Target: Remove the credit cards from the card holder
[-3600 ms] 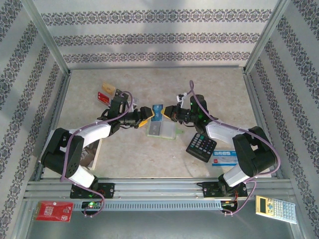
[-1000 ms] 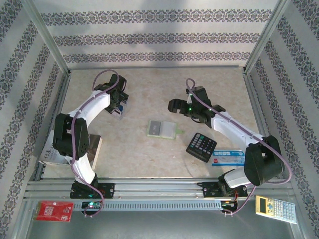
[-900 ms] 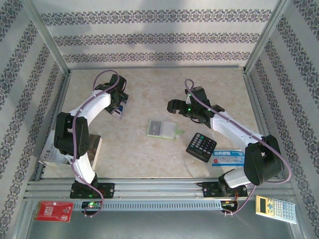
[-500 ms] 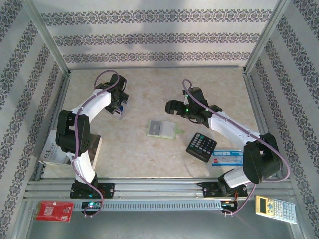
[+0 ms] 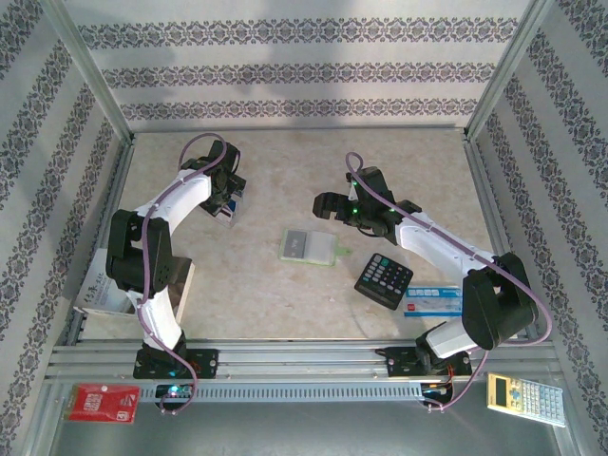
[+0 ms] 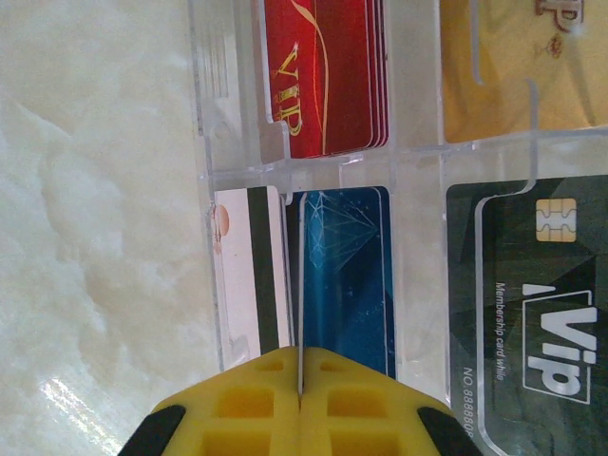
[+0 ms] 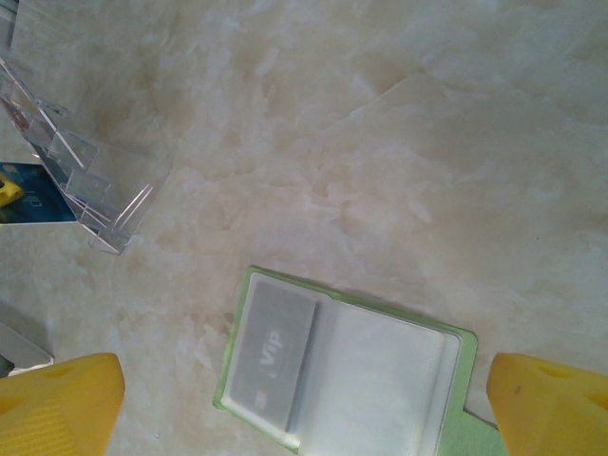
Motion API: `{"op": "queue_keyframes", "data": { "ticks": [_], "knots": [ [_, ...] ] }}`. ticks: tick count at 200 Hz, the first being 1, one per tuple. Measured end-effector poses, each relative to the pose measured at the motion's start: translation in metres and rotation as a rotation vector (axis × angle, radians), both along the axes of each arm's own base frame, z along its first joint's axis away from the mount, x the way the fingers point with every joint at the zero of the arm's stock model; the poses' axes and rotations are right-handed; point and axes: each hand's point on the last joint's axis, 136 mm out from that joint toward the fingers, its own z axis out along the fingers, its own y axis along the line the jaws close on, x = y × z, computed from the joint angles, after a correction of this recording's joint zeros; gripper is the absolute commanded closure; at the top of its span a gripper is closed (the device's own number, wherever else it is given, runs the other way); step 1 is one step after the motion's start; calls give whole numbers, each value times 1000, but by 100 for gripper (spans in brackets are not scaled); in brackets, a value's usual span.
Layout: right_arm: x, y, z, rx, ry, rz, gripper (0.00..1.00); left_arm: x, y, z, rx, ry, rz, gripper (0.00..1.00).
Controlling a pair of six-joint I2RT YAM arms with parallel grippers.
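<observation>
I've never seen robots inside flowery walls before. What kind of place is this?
Probably a robot practice booth in a lab, not a home. The left arm and right arm are bolted to a metal rail, patterned wall panels box in the table, and a calculator lies there.

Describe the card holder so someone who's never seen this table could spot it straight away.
Look at the middle of the pale marbled table. The card holder lies open and flat there, just left of the black calculator. Only it has a lime-green rim and pale inner faces, with a grey VIP card in one pocket.
</observation>
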Motion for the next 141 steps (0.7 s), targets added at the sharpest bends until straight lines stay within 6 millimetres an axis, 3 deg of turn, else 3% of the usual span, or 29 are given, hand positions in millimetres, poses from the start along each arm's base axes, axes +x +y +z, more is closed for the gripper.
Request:
{"op": "queue_keyframes", "data": {
  "ticks": [141],
  "knots": [
    [0, 0, 0, 1, 2, -2, 2, 1, -3, 4, -43, -22, 48, 100]
  ]
}}
